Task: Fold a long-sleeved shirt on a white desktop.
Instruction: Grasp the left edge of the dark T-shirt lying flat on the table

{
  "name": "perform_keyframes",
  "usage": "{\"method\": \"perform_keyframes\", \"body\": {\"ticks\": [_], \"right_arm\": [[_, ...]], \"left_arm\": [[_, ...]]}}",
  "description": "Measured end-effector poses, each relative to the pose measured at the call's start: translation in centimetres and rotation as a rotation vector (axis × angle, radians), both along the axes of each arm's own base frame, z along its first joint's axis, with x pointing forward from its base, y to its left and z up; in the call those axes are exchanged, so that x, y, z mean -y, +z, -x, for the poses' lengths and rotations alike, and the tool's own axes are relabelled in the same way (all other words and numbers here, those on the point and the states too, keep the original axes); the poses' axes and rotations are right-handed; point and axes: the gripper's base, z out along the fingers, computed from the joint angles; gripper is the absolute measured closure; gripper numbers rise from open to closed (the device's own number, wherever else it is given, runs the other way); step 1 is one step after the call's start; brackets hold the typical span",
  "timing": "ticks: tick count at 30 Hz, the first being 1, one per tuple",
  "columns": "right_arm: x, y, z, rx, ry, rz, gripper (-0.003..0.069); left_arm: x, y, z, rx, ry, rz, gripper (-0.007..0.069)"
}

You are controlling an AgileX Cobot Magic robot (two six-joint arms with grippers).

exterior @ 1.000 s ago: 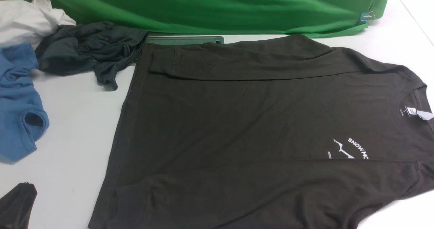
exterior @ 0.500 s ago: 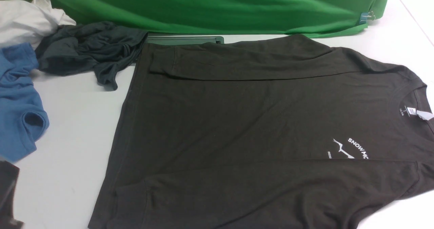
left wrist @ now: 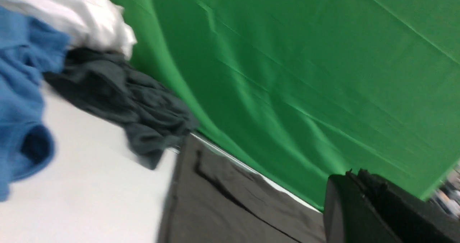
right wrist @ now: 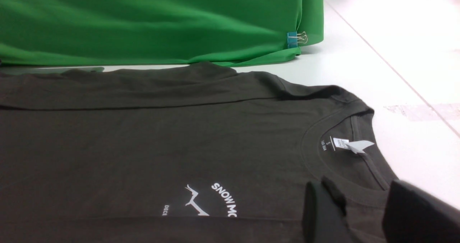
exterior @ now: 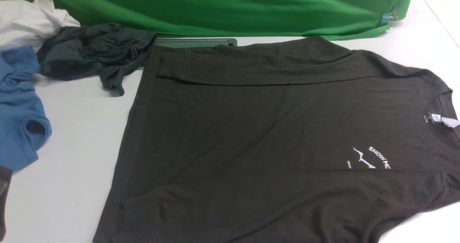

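One dark knit long-sleeved shirt (exterior: 251,135) — flat on matte white desktop (exterior: 72,138)

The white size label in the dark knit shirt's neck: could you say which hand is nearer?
Right. The right hand is held up short of the collar and the white size label; the left hand is off past the shirt's hem.

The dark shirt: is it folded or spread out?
Partly folded: the shirt lies flat on the desk, its far sleeve and near sleeve laid across its body.
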Motion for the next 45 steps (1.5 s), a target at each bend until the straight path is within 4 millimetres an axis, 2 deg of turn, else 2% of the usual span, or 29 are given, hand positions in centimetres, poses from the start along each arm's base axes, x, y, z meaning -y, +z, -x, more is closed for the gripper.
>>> {"method": "perform_keyframes", "body": {"ticks": [4, 8, 9, 11, 12, 16, 21, 23, 26, 29, 30, 31, 34, 36, 39, 42, 44, 45], "right_arm": [[0.0, 0.0, 0.0, 0.000, 0.000, 0.000, 0.0418], [0.0, 0.0, 0.0, 0.000, 0.000, 0.000, 0.0418], [0.0, 0.0, 0.0, 0.000, 0.000, 0.000, 0.0418], [0.0, 0.0, 0.0, 0.000, 0.000, 0.000, 0.0418], [0.0, 0.0, 0.0, 0.000, 0.000, 0.000, 0.0418], [0.0, 0.0, 0.0, 0.000, 0.000, 0.000, 0.0418], [0.0, 0.0, 0.0, 0.000, 0.000, 0.000, 0.0418], [0.0, 0.0, 0.0, 0.000, 0.000, 0.000, 0.0418], [0.0, 0.0, 0.0, 0.000, 0.000, 0.000, 0.0418], [0.0, 0.0, 0.0, 0.000, 0.000, 0.000, 0.0418], [0.0, 0.0, 0.0, 0.000, 0.000, 0.000, 0.0418], [0.0, 0.0, 0.0, 0.000, 0.000, 0.000, 0.0418], [0.0, 0.0, 0.0, 0.000, 0.000, 0.000, 0.0418], [0.0, 0.0, 0.0, 0.000, 0.000, 0.000, 0.0418], [0.0, 0.1, 0.0, 0.007, -0.002, -0.008, 0.0418], [-0.1, 0.5, -0.1, 0.052, -0.015, -0.156, 0.0418], [-0.1, 1.0, -0.1, 0.104, -0.028, -0.315, 0.0418], [0.0, 1.5, -0.1, 0.155, -0.040, -0.472, 0.0418]], "left_arm": [[0.7, 3.0, 0.7, -0.004, -0.070, -0.089, 0.0605], [2.2, 5.8, 0.5, -0.198, -0.257, -0.293, 0.0605], [2.3, 5.8, 0.3, -0.220, -0.270, -0.306, 0.0605], [3.0, 6.6, -0.8, -0.399, -0.416, -0.387, 0.0605], [3.1, 6.5, -0.9, -0.420, -0.437, -0.400, 0.0605], [3.4, 7.4, -4.1, -0.587, -0.574, -0.486, 0.0605], [3.4, 7.2, -7.2, -0.657, -0.640, -0.537, 0.0605], [3.7, 6.4, -8.8, -0.699, -0.689, -0.529, 0.0605], [4.3, 5.5, -9.9, -0.733, -0.745, -0.552, 0.0605], [6.1, 4.0, -11.2, -0.774, -0.855, -0.588, 0.0605], [6.2, 4.0, -11.2, -0.775, -0.859, -0.590, 0.0605], [7.1, 3.8, -11.7, -0.770, -0.895, -0.611, 0.0605], [7.9, 3.9, -12.1, -0.757, -0.922, -0.635, 0.0605], [8.9, 4.8, -12.4, -0.729, -0.965, -0.678, 0.0605], [9.2, 5.6, -12.6, -0.712, -0.980, -0.697, 0.0605], [9.2, 6.1, -12.7, -0.705, -0.982, -0.713, 0.0605], [9.2, 6.2, -12.7, -0.708, -0.987, -0.725, 0.0605], [9.2, 6.2, -12.5, -0.721, -1.001, -0.728, 0.0605]]}}
